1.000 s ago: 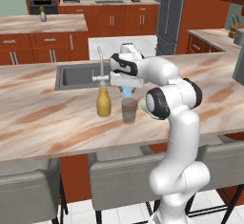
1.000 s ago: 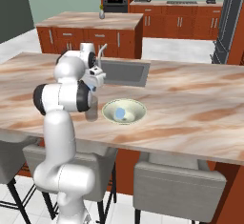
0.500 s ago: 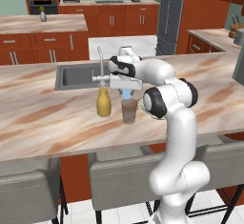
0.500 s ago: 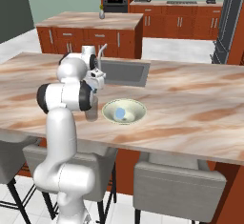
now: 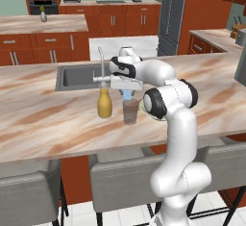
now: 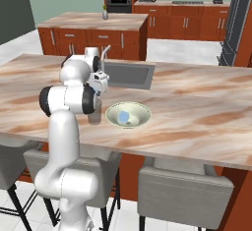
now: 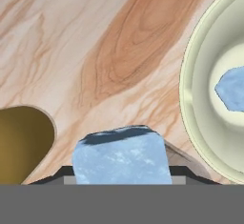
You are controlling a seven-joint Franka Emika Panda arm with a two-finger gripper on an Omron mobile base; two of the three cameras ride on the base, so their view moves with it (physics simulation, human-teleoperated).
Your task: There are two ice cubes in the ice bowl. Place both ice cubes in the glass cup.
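On the marble counter (image 5: 57, 124), the cup (image 5: 130, 112) stands nearest the front edge, clear and upright, about midway along the counter's length in the left base view. Directly above its mouth hangs the tool (image 5: 127, 94), pointing down and pinching one ice cube (image 5: 127, 95) between its fingers; the pale-blue lump shows just under the hand and over the cup's rim, apart from the glass. In the hand view this held cube (image 7: 122, 158) sits large at the bottom, between the dark tips, with bare counter (image 7: 95, 42) above it. Just beside the cup, on its left in the left base view, stands a yellow bottle (image 5: 104, 103), upright and a little taller than the cup; the hand view shows its amber shoulder (image 7: 21, 142) at the lower left. On the cup's other side lies the bowl (image 6: 128, 114), shallow and pale, near the front edge and close to the cup without clearly touching it; the arm's elbow hides it in the left base view. Inside the bowl, near its middle, rests the second cube (image 6: 125, 116), and the hand view shows the bowl's rim (image 7: 187, 75) curving along the right edge with that cube (image 7: 232, 88) in its hollow. Farther back, toward the counter's rear edge, the grey sink (image 5: 77, 76) is sunk into the top, with its faucet (image 5: 101, 61) rising about midway along its length, behind the bottle. Beyond the counter stand wooden cabinets (image 5: 57, 42) against the back wall.
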